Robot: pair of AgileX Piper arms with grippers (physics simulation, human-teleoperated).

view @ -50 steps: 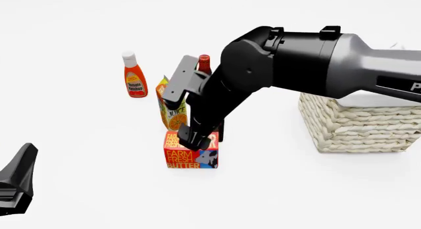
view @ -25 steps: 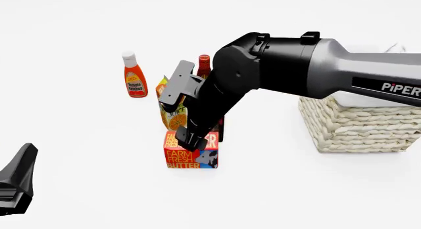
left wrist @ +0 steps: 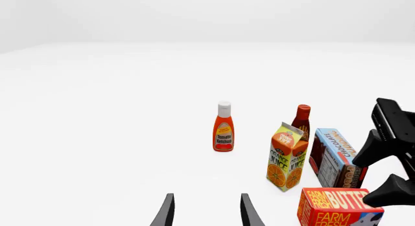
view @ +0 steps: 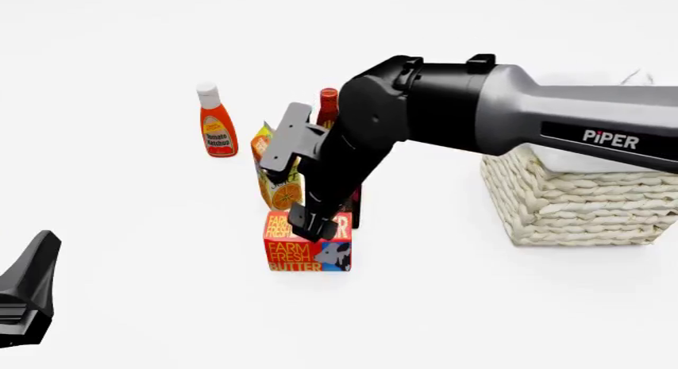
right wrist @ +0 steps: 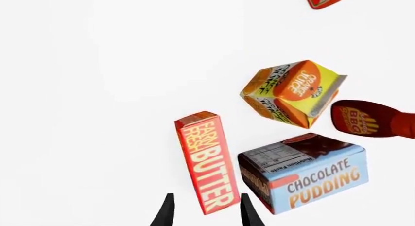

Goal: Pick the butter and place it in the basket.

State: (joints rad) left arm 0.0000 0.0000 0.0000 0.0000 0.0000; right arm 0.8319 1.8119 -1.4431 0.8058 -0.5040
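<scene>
Butter: the butter [view: 308,244] stands on the counter [view: 445,305], just before the chocolate pudding [right wrist: 304,175].
Right jaws: right gripper [right wrist: 203,212] open, straddling the butter's top, holding nothing.
Left jaws: left gripper [left wrist: 203,212] open, idle.
Advice: lower squarely, avoid nudging the pudding, then close.
Basket: the basket [view: 577,206] waits to the right.

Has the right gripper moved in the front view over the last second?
Yes, slightly. The right gripper stays over the butter, but its arm has swung left, away from the basket, exposing more of the rim.
</scene>
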